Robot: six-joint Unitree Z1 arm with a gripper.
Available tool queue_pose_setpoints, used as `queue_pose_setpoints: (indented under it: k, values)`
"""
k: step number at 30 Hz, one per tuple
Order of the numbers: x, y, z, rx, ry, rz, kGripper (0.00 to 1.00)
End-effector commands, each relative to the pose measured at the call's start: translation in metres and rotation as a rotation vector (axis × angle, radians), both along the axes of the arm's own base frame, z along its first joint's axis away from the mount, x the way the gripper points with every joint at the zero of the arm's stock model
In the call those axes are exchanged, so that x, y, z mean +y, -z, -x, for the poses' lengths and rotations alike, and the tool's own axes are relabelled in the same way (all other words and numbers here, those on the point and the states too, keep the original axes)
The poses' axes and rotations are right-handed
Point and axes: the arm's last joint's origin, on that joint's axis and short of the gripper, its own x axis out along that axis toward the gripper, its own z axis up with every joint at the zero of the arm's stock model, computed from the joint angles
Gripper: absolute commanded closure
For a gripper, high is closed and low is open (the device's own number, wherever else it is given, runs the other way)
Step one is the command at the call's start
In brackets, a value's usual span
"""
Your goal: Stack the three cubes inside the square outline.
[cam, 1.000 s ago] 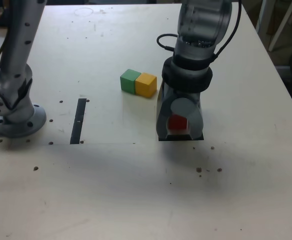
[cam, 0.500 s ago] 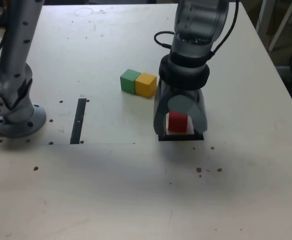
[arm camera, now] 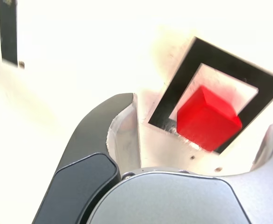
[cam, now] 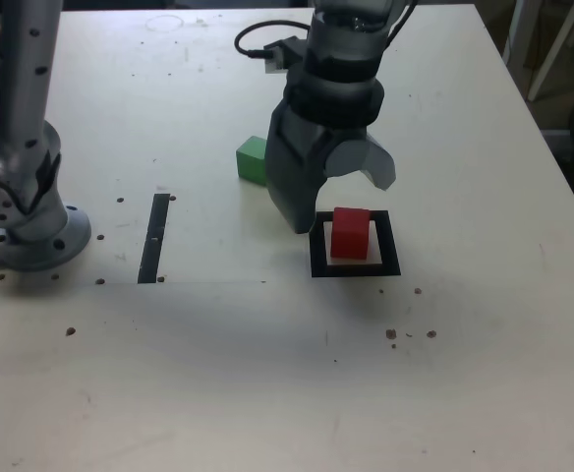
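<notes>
The red cube (cam: 350,232) sits inside the square outline (cam: 356,268) on the table (cam: 267,374), on the pale interior and touching nothing else. The gripper (cam: 334,194) hangs above and just to the exterior view's left of it, jaws spread wide and holding nothing. The green cube (cam: 252,160) lies farther back, partly hidden behind the gripper; the yellow cube is out of sight. A straight black strip (cam: 154,237) lies toward the exterior view's left.
</notes>
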Motion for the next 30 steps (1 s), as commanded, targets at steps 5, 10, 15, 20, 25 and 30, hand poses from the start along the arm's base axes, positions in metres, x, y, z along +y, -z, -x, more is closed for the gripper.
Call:
queue_pose_setpoints:
  k: [5,10,15,20,25,30]
  values:
    - [0.024,0.003,-0.002,0.052,-0.281,-0.05,0.01]
    - [0.047,0.006,-0.004,0.061,-0.369,-0.056,0.01]
    - [0.066,0.012,-0.007,0.068,-0.417,-0.049,0.01]
    - [0.081,0.016,-0.007,0.076,-0.447,-0.04,0.02]
    - [0.092,0.02,-0.006,0.084,-0.467,-0.032,0.02]
    - [0.102,0.026,-0.004,0.099,-0.48,-0.016,0.02]
